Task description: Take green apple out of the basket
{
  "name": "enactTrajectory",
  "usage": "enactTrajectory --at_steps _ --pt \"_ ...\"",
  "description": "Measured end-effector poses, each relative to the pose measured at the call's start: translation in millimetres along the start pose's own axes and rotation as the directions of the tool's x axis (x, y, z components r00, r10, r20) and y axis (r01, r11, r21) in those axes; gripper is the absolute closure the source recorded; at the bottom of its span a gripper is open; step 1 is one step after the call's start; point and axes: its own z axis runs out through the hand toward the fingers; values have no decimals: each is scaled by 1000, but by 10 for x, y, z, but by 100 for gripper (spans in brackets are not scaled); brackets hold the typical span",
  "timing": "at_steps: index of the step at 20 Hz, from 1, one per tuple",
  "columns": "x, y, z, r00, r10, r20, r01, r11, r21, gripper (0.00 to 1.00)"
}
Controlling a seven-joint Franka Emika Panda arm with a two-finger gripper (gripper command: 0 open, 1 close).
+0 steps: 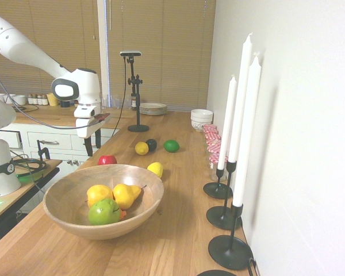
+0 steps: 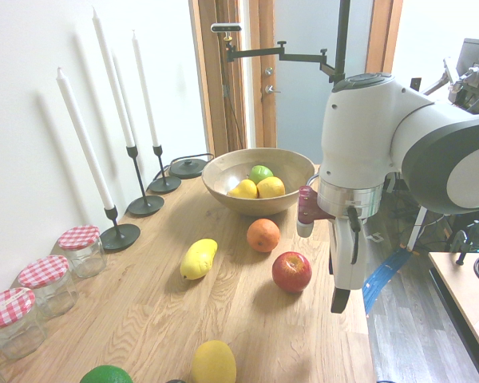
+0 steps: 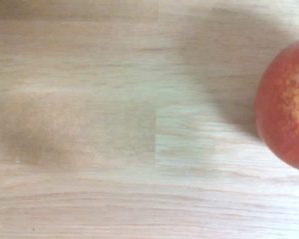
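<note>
Green apple [image 1: 104, 211] is sitting in the basket [image 1: 139, 210] at its near side in the first exterior view, touching a yellow fruit [image 1: 98, 193] and a pear [image 1: 126, 195] behind it. Past the basket a red apple [image 1: 107, 160] and a lemon [image 1: 155, 169] are lying on the table [image 1: 178, 230]. Gripper [image 1: 93, 147] is hanging over the table edge near the red apple, well apart from the basket, fingers spread wide, holding nothing. Candles [image 1: 241, 132] are standing along the wall.
</note>
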Motion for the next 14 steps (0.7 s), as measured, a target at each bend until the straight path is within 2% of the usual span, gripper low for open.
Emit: enactTrajectory --at_steps 6,10,14 --pt "127 -6 -119 1000 20 -20 -19 1000 23 0" --pt "557 104 -511 995 71 -63 -67 996 65 0" --pt "1043 420 -908 988 132 -81 -125 989 85 0"
